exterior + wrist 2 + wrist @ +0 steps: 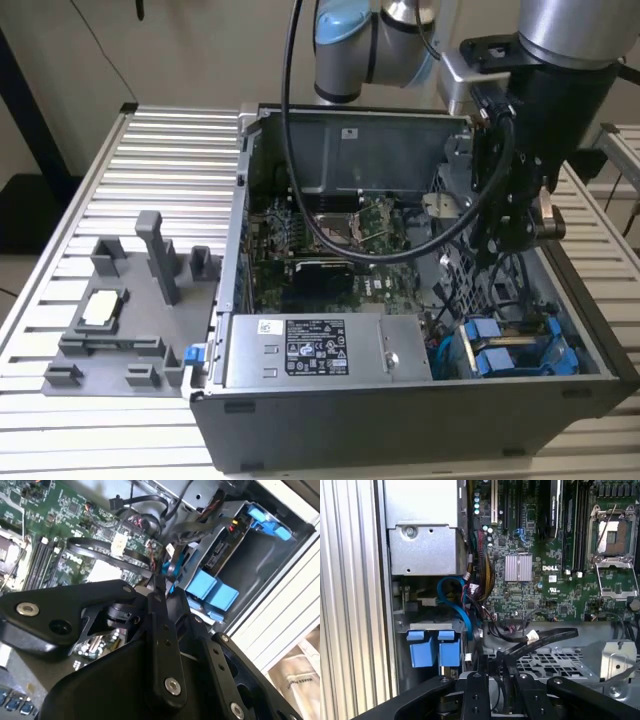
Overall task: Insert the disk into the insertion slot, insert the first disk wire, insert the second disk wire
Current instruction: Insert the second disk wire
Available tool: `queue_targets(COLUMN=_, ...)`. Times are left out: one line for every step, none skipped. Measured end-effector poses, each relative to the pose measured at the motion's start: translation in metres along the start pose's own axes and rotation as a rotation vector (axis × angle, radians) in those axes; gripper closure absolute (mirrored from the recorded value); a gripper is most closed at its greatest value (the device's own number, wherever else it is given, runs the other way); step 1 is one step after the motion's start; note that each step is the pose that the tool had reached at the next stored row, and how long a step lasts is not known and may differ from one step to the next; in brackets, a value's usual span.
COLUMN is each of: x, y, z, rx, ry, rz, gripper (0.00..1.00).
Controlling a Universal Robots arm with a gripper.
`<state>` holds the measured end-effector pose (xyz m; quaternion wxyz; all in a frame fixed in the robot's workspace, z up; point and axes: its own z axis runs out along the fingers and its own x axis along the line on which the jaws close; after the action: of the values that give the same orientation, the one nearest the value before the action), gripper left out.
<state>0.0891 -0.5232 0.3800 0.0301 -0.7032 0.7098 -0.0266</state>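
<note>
The disk shows as a bright blue carrier (540, 355) lying in the insertion slot (565, 325), the grey drive bay at the case corner on the exterior view's right. Two blue tabs (432, 650) face out of the bay in the first wrist view, and the tabs (212, 590) also appear in the second wrist view. My black gripper (505, 250) hangs inside the case over the perforated cage beside that bay. Its fingers (482, 685) stand close together, and a black flat wire (540, 637) with a white tag runs out from between them. A blue cable (457, 607) curls just past the tips.
The silver power supply box (320, 350) sits along the case's front wall, next to the bay. The green motherboard (555, 580) with an open processor socket (615, 535) fills the case floor. A grey fixture (130, 300) with posts stands on the slatted table (170, 150) at the exterior view's left.
</note>
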Motion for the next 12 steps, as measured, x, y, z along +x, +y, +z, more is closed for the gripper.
queue_targets(x=-0.0006, y=0.0013, z=0.0003, rx=0.0048, ry=0.0082, rz=-0.001, gripper=0.73)
queue_targets(x=-0.0015, y=0.0026, z=0.0006, rx=0.0083, ry=0.0156, rz=-0.003, gripper=0.73)
queue_targets(x=-0.0026, y=0.0038, z=0.0011, rx=0.0109, ry=0.0219, rz=-0.004, gripper=0.73)
queue_targets(x=-0.0038, y=0.0045, z=0.0017, rx=0.0131, ry=0.0279, rz=-0.007, gripper=0.73)
queue_targets(x=-0.005, y=0.005, z=0.0022, rx=0.0156, ry=0.034, rz=-0.011, gripper=0.73)
queue_targets(x=-0.006, y=0.0054, z=0.0028, rx=0.0188, ry=0.0393, rz=-0.016, gripper=0.73)
queue_targets(x=-0.0067, y=0.0058, z=0.0034, rx=0.0221, ry=0.0431, rz=-0.02, gripper=0.73)
queue_targets(x=-0.0069, y=0.0065, z=0.004, rx=0.0243, ry=0.0461, rz=-0.024, gripper=0.73)
queue_targets(x=-0.007, y=0.0074, z=0.0046, rx=0.0254, ry=0.0497, rz=-0.027, gripper=0.73)
queue_targets(x=-0.007, y=0.0081, z=0.0052, rx=0.0259, ry=0.0531, rz=-0.031, gripper=0.73)
queue_targets(x=-0.007, y=0.0088, z=0.0055, rx=0.0266, ry=0.0578, rz=-0.036, gripper=0.73)
queue_targets(x=-0.007, y=0.0091, z=0.006, rx=0.0278, ry=0.0615, rz=-0.042, gripper=0.73)
